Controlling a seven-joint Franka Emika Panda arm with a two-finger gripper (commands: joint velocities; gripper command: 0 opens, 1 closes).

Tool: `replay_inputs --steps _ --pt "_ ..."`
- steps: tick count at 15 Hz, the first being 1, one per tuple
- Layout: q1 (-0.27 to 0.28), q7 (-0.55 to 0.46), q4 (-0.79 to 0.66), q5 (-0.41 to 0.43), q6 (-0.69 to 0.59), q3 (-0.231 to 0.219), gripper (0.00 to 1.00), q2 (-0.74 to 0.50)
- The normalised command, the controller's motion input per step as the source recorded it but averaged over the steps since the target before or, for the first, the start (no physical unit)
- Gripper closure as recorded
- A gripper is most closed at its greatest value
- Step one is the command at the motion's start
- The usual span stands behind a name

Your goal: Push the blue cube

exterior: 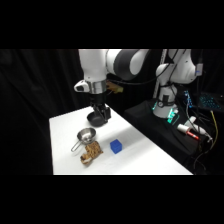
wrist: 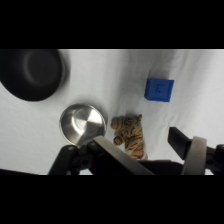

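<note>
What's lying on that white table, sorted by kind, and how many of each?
Blue cube: 1
Silver metal cup: 1
Black bowl: 1
Toy tiger: 1
Total: 4 things on the table. The robot's gripper hangs above them, near the bowl.

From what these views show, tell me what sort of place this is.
Probably a robotics lab: black curtains surround a white table, loose cables lie beside the arm's base, and test props include a blue cube.
</note>
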Motion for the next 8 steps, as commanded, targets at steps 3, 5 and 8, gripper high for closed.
replay_inputs --steps 3,5,8 --pt "-0.021 0.02 0.0 0.0 0.02 0.026 0.0 0.02" --pt "-0.03 0.01 -0.02 0.088 0.08 0.04 0.0 0.02" --pt "-0.041 0.0 -0.08 0.177 0.16 0.058 0.0 -0.01"
